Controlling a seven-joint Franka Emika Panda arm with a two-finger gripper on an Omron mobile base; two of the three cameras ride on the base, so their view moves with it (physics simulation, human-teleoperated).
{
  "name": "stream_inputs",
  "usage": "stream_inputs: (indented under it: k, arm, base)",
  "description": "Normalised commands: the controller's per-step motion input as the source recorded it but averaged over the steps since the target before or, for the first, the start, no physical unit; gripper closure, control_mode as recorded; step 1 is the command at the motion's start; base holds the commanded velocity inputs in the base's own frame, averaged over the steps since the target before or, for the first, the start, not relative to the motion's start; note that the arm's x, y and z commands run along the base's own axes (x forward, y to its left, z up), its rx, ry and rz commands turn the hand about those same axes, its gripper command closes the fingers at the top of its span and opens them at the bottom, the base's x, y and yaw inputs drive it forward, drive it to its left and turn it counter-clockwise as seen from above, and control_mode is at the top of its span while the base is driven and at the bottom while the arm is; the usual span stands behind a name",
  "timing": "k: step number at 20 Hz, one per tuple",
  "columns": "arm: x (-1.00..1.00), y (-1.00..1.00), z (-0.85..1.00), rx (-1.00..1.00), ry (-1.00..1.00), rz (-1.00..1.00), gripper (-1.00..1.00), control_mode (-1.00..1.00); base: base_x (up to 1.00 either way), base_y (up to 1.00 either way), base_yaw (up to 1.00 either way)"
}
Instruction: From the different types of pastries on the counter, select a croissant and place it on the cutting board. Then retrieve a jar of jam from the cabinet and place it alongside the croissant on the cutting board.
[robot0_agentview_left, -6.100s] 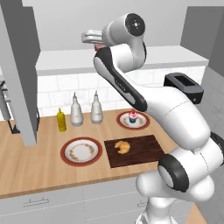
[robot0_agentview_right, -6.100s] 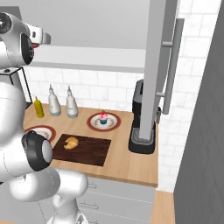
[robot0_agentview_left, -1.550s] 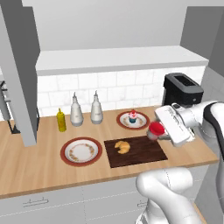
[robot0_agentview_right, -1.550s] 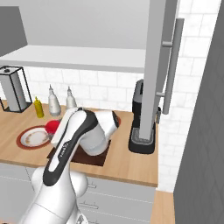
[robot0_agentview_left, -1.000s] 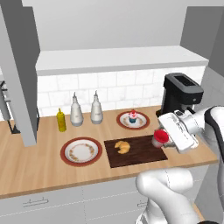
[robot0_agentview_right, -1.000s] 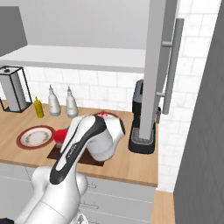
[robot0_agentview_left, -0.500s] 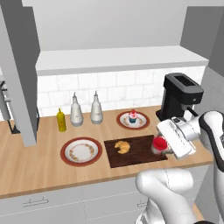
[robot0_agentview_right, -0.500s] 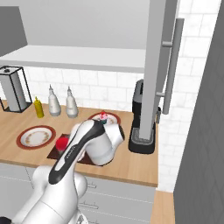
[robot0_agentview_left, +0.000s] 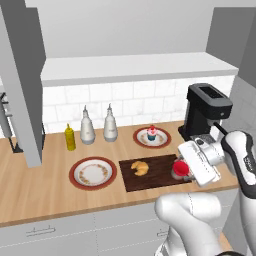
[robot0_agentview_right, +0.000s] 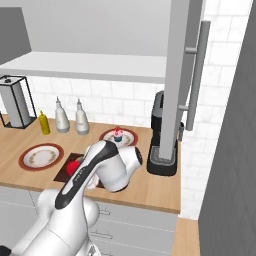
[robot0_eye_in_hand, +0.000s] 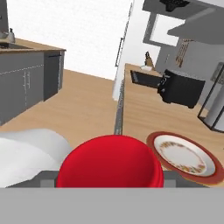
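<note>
At the board's right end you have the jar (robot0_agentview_left: 179, 169) gripped in the tool (robot0_agentview_left: 186, 167), low over the board (robot0_agentview_left: 159, 170) and right of the croissant (robot0_agentview_left: 140, 167). You hold it sideways-on, likely so it lands beside the pastry without nudging it. Behind sits the cupcake (robot0_agentview_left: 152, 134); the worktop (robot0_agentview_left: 40, 185) spreads left.

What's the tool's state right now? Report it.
Tool: shut on the jam jar, at the board's right end.
</note>
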Motion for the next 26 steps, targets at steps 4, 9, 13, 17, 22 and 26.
stream_inputs:
  k: [4,9,13,17,22,26]
  arm:
    - [0.29,-0.08,-0.12,0.0,-0.09,0.0,1.0,-1.0]
    - [0.61,0.0,-0.13,0.0,-0.02,0.0,1.0,-1.0]
    - [0.78,-0.02,-0.21,0.0,0.0,0.0,1.0,-1.0]
    - [0.65,-0.12,-0.24,0.0,-0.03,0.0,1.0,-1.0]
    - [0.57,-0.22,-0.27,0.0,-0.04,0.0,1.0,-1.0]
    - [0.46,-0.2,-0.28,-0.01,-0.04,0.0,1.0,-1.0]
  base:
    - [0.0,0.0,0.0]
    - [0.0,0.0,0.0]
    - [0.0,0.0,0.0]
    - [0.0,0.0,0.0]
    - [0.0,0.0,0.0]
    - [0.0,0.0,0.0]
